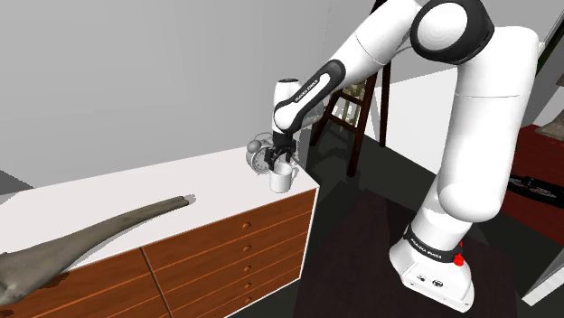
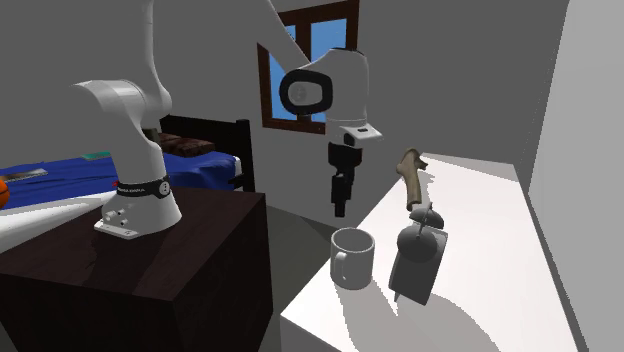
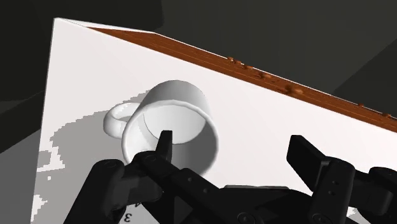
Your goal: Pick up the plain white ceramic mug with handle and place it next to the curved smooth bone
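A plain white mug (image 1: 282,179) with a handle stands upright on the white dresser top (image 1: 172,185), close to its corner. My black gripper (image 1: 283,155) hangs open just above the mug (image 2: 352,257), pointing down, with nothing held. In the wrist view one fingertip (image 3: 165,137) shows over the mug's (image 3: 172,124) opening and the other stands outside its wall. The long, curved grey-brown bone (image 1: 90,237) lies far along the top, toward the shoulder view's left. In the second exterior view the bone (image 2: 409,180) lies beyond the gripper (image 2: 340,205).
A grey alarm clock (image 1: 262,155) stands right beside the mug, also seen as the clock (image 2: 418,258) nearer the camera. The dresser's edge and corner (image 3: 57,25) are near the mug. A wooden ladder (image 1: 357,108) stands behind, and a bed (image 2: 60,180) beyond the dark stand (image 2: 150,265).
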